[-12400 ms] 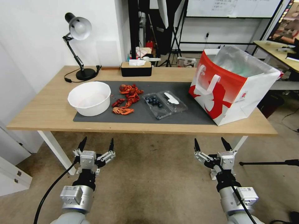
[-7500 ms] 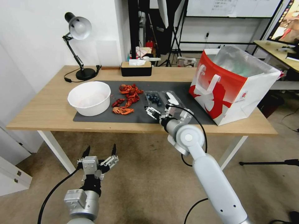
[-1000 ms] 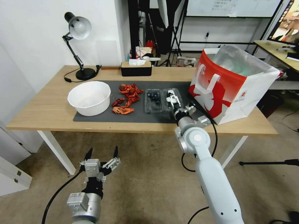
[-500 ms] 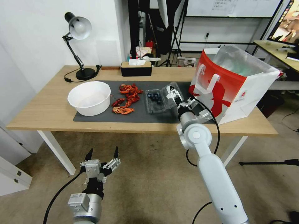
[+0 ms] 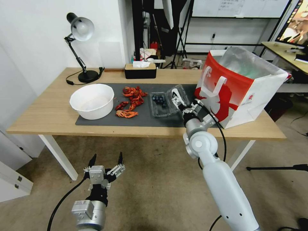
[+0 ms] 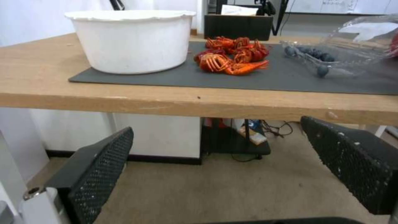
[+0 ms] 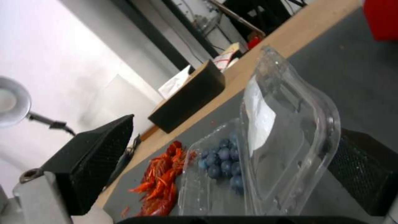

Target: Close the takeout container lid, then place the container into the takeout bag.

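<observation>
- The takeout container (image 5: 159, 104) lies on the dark mat (image 5: 106, 121), between the crayfish (image 5: 131, 101) on its left and the takeout bag (image 5: 239, 86) on its right, blueberries in its tray.
- Its lid (image 5: 178, 95) stands tilted up from the hinge, white sticker facing the robot.
- The right gripper (image 5: 177, 102) is at the lid's near edge with its fingers spread; one seems to touch the lid from behind, though contact is hard to tell.
- The left gripper (image 5: 106, 159) is in front of the table (image 5: 41, 112), fingers wide apart, holding nothing.
- A white bowl (image 5: 92, 101) sits at the mat's left end.
</observation>
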